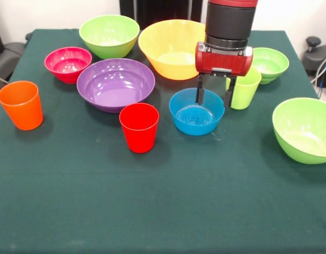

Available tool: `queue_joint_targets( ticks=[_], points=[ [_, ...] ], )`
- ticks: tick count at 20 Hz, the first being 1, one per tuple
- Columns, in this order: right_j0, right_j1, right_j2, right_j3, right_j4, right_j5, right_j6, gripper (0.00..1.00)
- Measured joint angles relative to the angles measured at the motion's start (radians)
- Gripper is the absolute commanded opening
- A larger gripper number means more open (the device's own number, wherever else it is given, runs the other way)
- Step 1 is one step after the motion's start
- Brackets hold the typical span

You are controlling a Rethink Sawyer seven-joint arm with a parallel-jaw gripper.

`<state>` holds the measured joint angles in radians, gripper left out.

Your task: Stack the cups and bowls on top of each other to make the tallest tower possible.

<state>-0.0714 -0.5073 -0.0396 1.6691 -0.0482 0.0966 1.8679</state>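
Note:
My gripper (214, 99) hangs open over the blue bowl (196, 114), its two dark fingers spread above the bowl's far rim with nothing between them. The lime green cup (244, 89) stands just right of the fingers. A red cup (139, 127) stands left of the blue bowl and an orange cup (21, 105) at the far left. The purple bowl (115, 83), magenta bowl (68, 63) and yellow bowl (171, 48) sit farther back. Green bowls lie at the back left (109, 35), back right (270, 64) and right edge (305, 129). Nothing is stacked.
Everything rests upright on a dark green tablecloth (152, 201). The arm's red wrist block (224, 59) covers part of the yellow bowl and the small green bowl. Dark equipment stands off the table at both sides.

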Motion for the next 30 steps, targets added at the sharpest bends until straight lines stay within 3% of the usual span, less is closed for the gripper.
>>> queue_joint_targets(
  ticks=[30],
  points=[
    [0.054, 0.019, 0.000, -0.002, 0.022, -0.065, 0.000, 1.00]
  ],
)
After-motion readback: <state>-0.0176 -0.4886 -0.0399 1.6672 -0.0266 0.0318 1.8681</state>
